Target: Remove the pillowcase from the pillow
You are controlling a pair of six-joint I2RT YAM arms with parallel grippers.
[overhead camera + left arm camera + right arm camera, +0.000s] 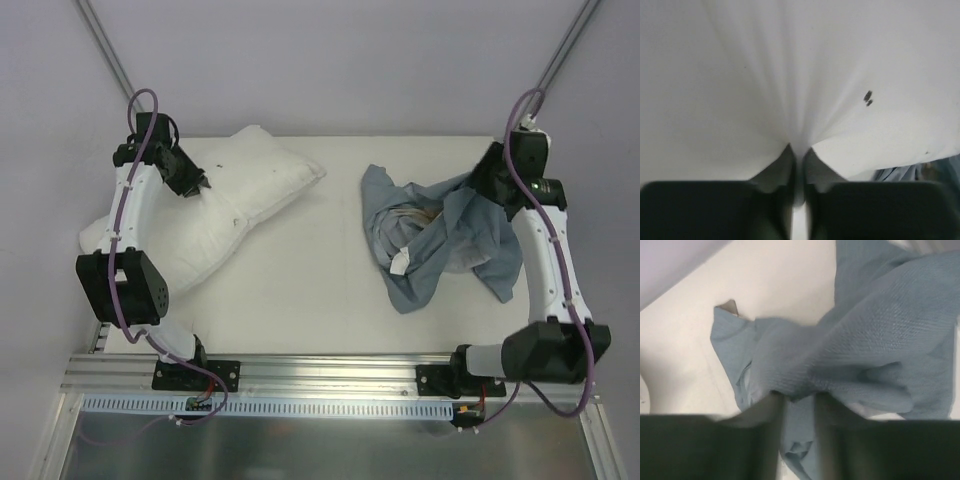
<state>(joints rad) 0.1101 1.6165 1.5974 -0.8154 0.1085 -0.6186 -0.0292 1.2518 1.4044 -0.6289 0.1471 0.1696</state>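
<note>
Left gripper (799,150) pinches the pillow (740,75); right gripper (799,400), pillowcase (880,340) between barely parted jaws, grip unclear, should open wide before lifting.

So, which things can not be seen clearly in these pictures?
Right tool: hidden under its own wrist in the top view; in the right wrist view, pillowcase fabric fills its gap, so the grip is unclear.
Pillow: cut off by the frame edges in the left wrist view.
</note>
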